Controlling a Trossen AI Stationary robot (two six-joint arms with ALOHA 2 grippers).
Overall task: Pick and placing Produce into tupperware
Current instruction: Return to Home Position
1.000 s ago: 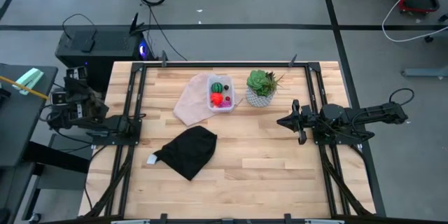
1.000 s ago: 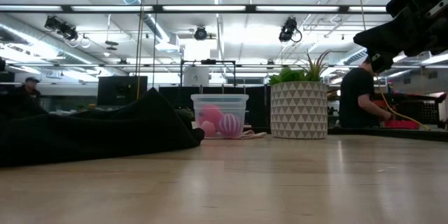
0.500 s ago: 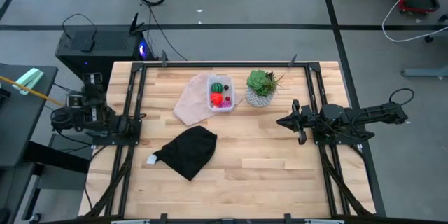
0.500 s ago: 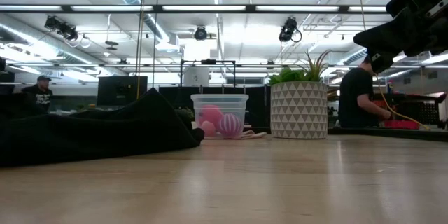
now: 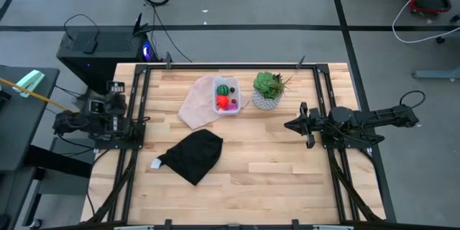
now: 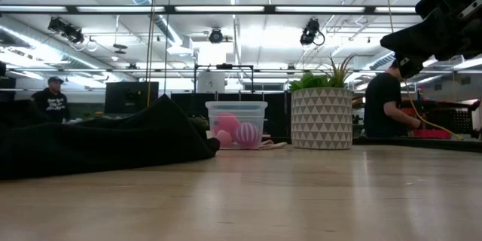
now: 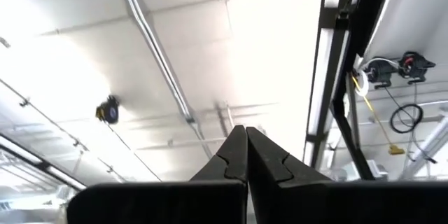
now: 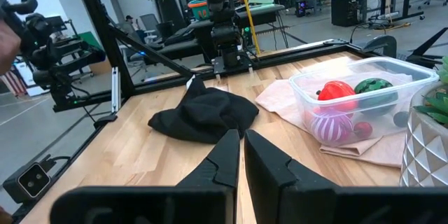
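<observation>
The tupperware [image 5: 226, 95] is a clear tub standing on a pale pinkish sheet [image 5: 194, 102] near the table's far edge. Inside it lie the produce: a green striped ball [image 8: 373, 85], a red-orange piece [image 8: 336, 89], a magenta striped ball [image 8: 329, 126] and a small red bit [image 8: 362, 129]. My right gripper [image 8: 242, 134] is shut and empty. It hovers level by the table's right side [image 5: 289, 124], pointing left past the tub. My left gripper [image 7: 246, 131] is shut and points up at the ceiling, beside the table's left edge [image 5: 111, 95].
A green succulent in a white patterned pot [image 5: 268, 92] stands right of the tub. A crumpled black cloth [image 5: 192, 154] lies on the near left part of the table, with a small white tag [image 5: 156, 163] beside it. People stand in the room beyond [image 6: 388, 105].
My left arm has swung from beyond the table's left edge toward the table, and part of it now shows at the top left corner of the low view. A person far off on the left has walked a little to the right.
</observation>
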